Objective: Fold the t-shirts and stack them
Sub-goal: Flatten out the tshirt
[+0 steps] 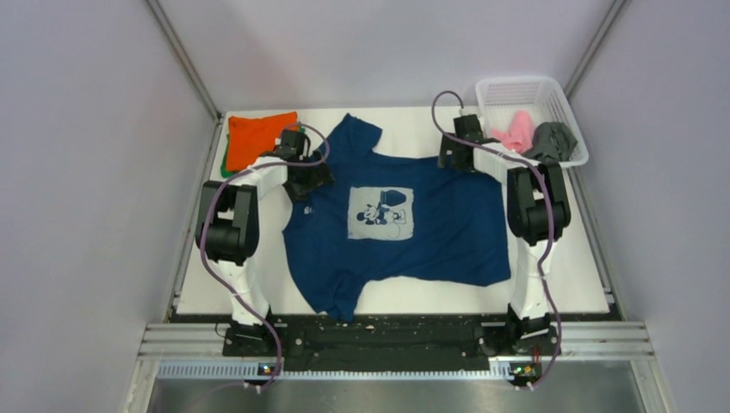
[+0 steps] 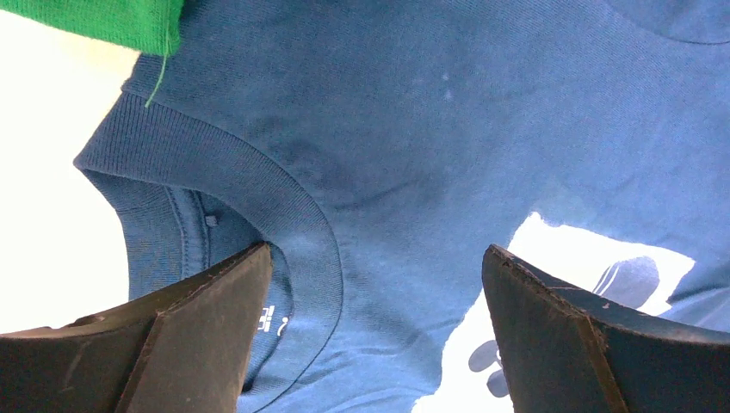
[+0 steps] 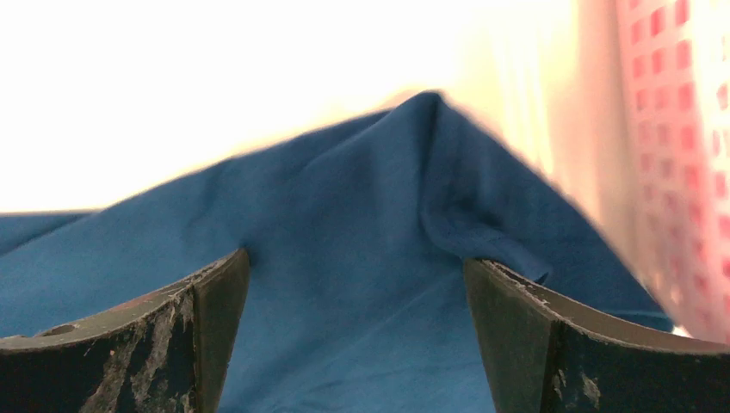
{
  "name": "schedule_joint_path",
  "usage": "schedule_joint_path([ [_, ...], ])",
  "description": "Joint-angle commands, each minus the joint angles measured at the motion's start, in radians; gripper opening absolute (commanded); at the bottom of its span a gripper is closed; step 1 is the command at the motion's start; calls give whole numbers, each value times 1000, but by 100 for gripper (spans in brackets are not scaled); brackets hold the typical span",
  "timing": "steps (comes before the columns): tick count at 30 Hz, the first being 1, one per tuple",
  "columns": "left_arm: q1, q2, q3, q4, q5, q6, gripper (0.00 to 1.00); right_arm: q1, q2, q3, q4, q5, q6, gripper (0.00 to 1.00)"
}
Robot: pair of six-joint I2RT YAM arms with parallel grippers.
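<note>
The navy t-shirt (image 1: 430,232) lies spread on the white table, its pale cartoon-mouse print (image 1: 380,213) facing up. My left gripper (image 1: 307,182) is open just above the shirt's collar (image 2: 258,189), with one finger over the neck opening and the other near the print (image 2: 585,258). My right gripper (image 1: 454,155) is open over the shirt's far right corner (image 3: 435,120), where the cloth rises in a peak. A folded orange shirt (image 1: 258,136) lies on a green one (image 1: 224,165) at the far left. The green shirt's edge also shows in the left wrist view (image 2: 103,21).
A white mesh basket (image 1: 504,90) stands at the far right and holds a pink shirt (image 1: 516,131) and a dark grey shirt (image 1: 553,142). Its wall (image 3: 680,129) is close beside my right gripper. Grey walls enclose the table on three sides.
</note>
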Motion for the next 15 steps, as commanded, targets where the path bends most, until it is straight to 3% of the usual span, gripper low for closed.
schedule_joint_path([
  [1,23,40,-72,-14,20,12,99,-35,33,88,-16,109,-51,94],
  [7,25,35,-68,-26,14,7,99,-35,26,146,22,207,-129,94],
  [15,5,-49,13,-98,33,43,99,-34,-93,117,48,4,-133,94],
])
